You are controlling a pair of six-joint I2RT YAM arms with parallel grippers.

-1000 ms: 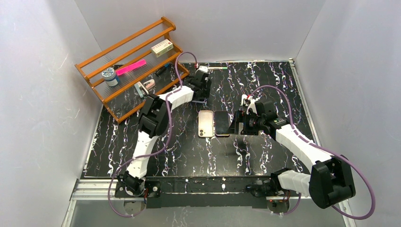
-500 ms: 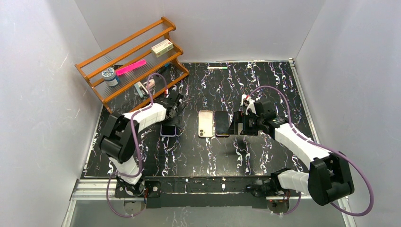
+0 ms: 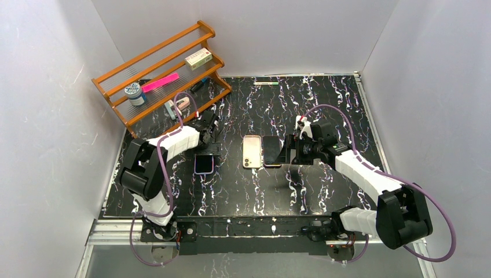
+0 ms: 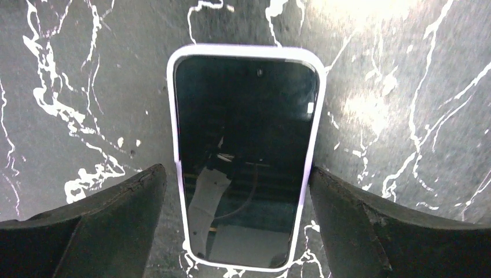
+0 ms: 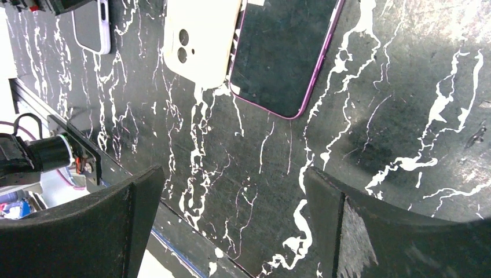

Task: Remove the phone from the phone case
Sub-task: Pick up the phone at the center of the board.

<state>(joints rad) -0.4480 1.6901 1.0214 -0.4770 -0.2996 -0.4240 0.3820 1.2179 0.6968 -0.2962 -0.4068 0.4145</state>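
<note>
Evidently the job is barely begun. The black-screened phone sits fully inside its pale lilac case, whose rim wraps all four corners, so the whole prying-out is left to do. The cased phone lies flat, screen up, on the black white-veined marble bench. It is on the left arm's side, apart from a cream handset lying back-up and a purple-rimmed handset in the middle. The left gripper hangs over it with jaws open, straddling its lower half just beside the case's long edges. The right gripper has its jaws spread wide over bare bench, holding nothing. The screen is dark and glossy, mirroring the arm above.
</note>
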